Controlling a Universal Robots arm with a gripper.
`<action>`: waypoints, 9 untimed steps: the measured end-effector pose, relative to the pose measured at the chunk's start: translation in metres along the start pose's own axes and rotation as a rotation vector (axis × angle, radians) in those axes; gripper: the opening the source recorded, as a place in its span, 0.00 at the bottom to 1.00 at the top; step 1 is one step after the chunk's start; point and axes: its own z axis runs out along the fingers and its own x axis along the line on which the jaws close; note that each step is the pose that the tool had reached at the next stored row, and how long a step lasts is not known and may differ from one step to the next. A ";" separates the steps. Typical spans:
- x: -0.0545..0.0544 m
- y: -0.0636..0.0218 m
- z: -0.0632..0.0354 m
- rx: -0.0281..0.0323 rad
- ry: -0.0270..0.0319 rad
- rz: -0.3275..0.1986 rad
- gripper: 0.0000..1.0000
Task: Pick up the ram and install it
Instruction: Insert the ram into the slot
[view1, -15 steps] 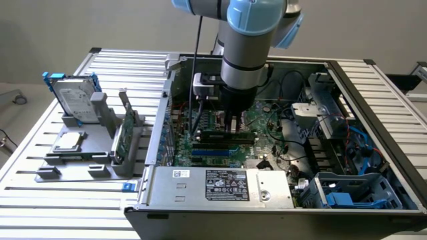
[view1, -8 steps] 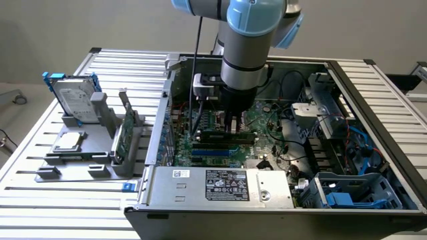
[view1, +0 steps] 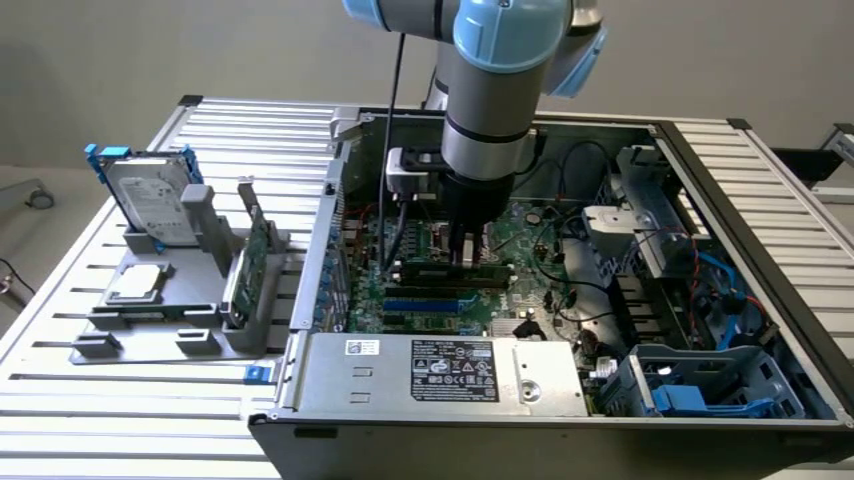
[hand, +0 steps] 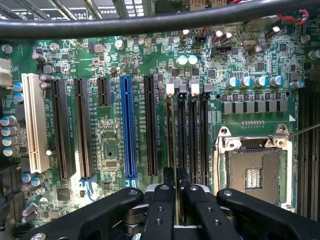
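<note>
The arm reaches down into the open computer case (view1: 747, 330), which lies on its side on a slatted metal table (view1: 80, 400), and the gripper (view1: 465, 262) sits low over the middle of the motherboard (view1: 534, 290). Its two black fingers (hand: 161, 210) are drawn nearly together and pinch the thin top edge of the ram (view1: 454, 268); in the exterior view the stick lies long and dark under the fingertips, standing on edge right at the memory slots (hand: 187, 135). I count four of those slots side by side in the wrist view, dark and narrow, with white latches at two of the far ends, and whether the stick is fully seated in one I cannot tell. Beside them lies the one bare CPU socket (hand: 255, 175) in its metal frame. On the other side run the expansion slots: one white (hand: 34, 122), one blue (hand: 128, 125) and several black. A thick black cable (hand: 150, 22) crosses above the board. At the case's near edge lies one power supply (view1: 441, 372) with a label on top. On the table toward the exterior view's left stands a grey holder (view1: 180, 310) with one hard drive (view1: 147, 205) upright, one green card (view1: 251, 265) on edge and one square chip (view1: 138, 283) lying flat.
</note>
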 end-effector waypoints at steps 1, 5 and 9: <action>0.000 0.0000 0.0000 0.0001 0.0000 -0.001 0.14; 0.000 0.0000 0.0001 0.0004 0.0002 -0.008 0.14; 0.000 0.0000 0.0002 0.0005 0.0004 -0.018 0.14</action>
